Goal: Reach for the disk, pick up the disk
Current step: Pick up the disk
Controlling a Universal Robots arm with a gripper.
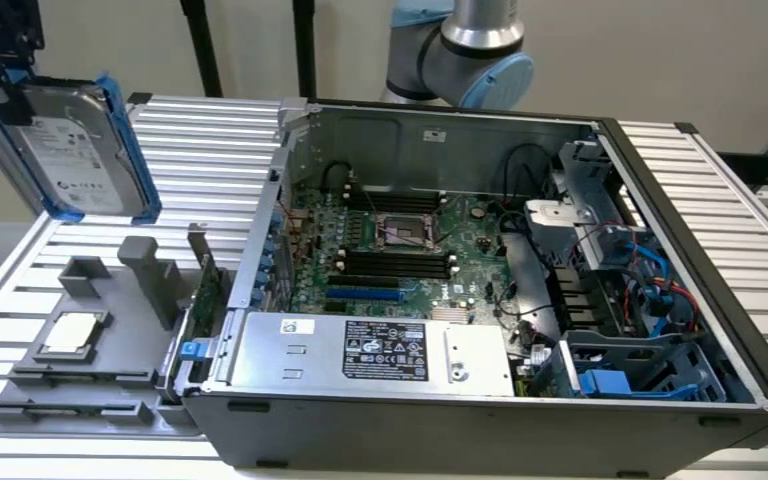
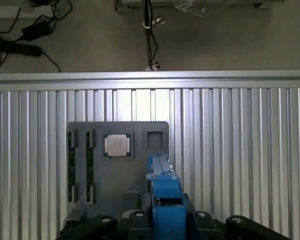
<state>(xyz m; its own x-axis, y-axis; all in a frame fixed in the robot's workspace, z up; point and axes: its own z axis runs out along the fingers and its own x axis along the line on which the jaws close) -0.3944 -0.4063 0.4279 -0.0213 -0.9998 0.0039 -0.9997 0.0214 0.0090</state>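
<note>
So, your gripper (image 1: 8,95) is clamped on the disk (image 1: 84,150). The disk hangs clear of the table at about 10 o'clock in the exterior view, roughly upright with its label facing out. In the wrist view its blue carrier (image 2: 165,200) sits edge-on between the fingers.

I'd say the pick is basically made. Doing it well here comes down to a square hold on the carrier, because a grip near one end could let the disk swing.

Under it, around 8 o'clock, is the grey fixture tray (image 1: 111,350) with the small square chip (image 1: 75,333). The open computer case (image 1: 491,430) takes up the 3 o'clock side.

Everything rests on a ribbed aluminium table (image 1: 211,150). Past its edge there's bare floor with a black power strip (image 2: 15,48) and loose cables.
</note>
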